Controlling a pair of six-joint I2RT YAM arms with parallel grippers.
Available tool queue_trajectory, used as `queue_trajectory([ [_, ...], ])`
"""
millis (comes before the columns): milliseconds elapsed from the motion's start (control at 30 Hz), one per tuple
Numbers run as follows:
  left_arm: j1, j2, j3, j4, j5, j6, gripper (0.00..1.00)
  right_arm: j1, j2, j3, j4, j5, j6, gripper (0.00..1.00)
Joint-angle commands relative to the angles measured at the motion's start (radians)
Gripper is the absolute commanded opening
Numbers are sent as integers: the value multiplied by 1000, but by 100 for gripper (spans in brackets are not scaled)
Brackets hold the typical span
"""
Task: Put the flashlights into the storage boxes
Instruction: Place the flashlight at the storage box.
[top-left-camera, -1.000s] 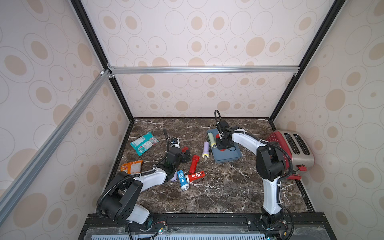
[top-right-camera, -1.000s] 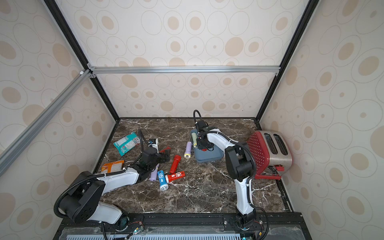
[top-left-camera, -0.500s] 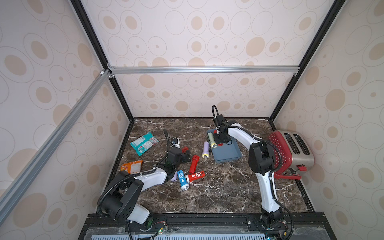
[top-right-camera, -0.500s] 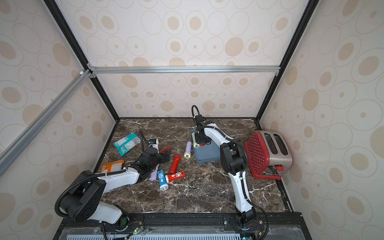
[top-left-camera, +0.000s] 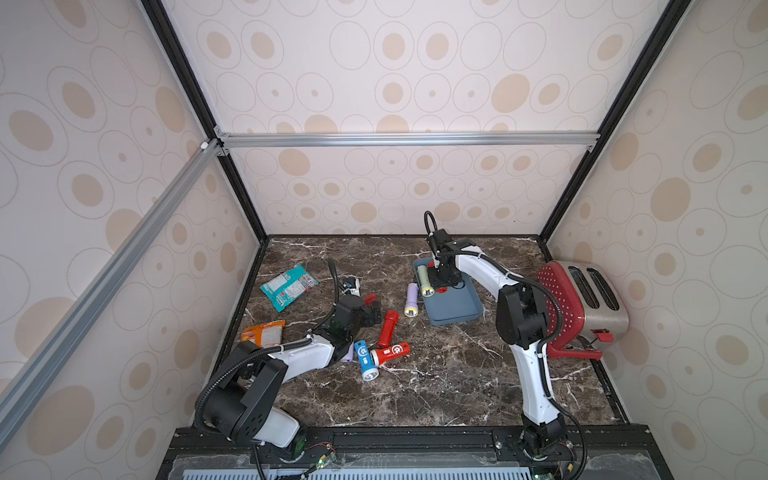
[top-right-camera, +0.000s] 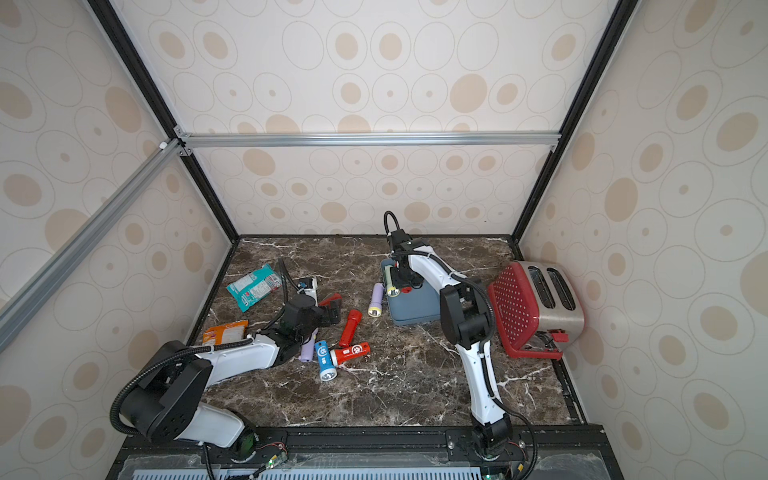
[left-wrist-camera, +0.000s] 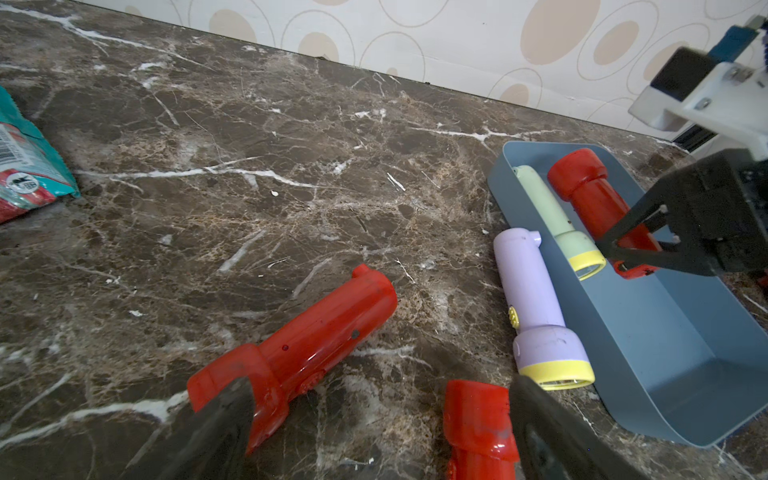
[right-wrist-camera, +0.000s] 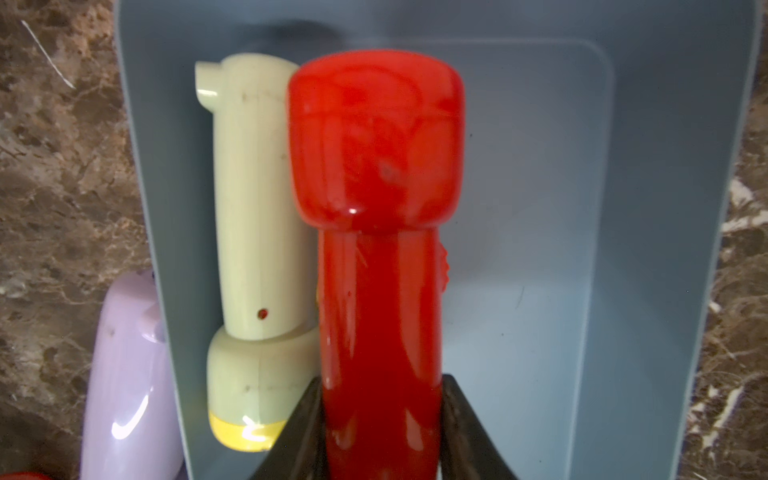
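As the right gripper (right-wrist-camera: 380, 415) edges toward the tray's (right-wrist-camera: 540, 291) far end, it stays clamped on a red flashlight (right-wrist-camera: 374, 166) — now low inside, just beside the green one (right-wrist-camera: 257, 208). Release seems next; the left gripper (left-wrist-camera: 382, 419) hangs open over loose reds (left-wrist-camera: 316, 336).

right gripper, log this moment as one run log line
right gripper: shut on red flashlight | position: within tray, beside green flashlight | left gripper: open | lilac flashlight: on table beside tray

Bright even light, soft shadows, red flashlight (right-wrist-camera: 376, 270) blurred close-up
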Motion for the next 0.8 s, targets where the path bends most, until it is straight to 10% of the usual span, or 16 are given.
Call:
queue_trajectory([
  [0, 2, 15, 36, -7, 0, -10, 95, -2, 23, 36, -21, -9, -14, 33],
  [367, 2, 21, 43, -9, -1, -8, 95, -2, 42, 76, -57, -28, -17, 58],
  [767, 2, 36, 49, -13, 5, -8, 95, -8, -110, -125, 30, -44, -10, 57],
])
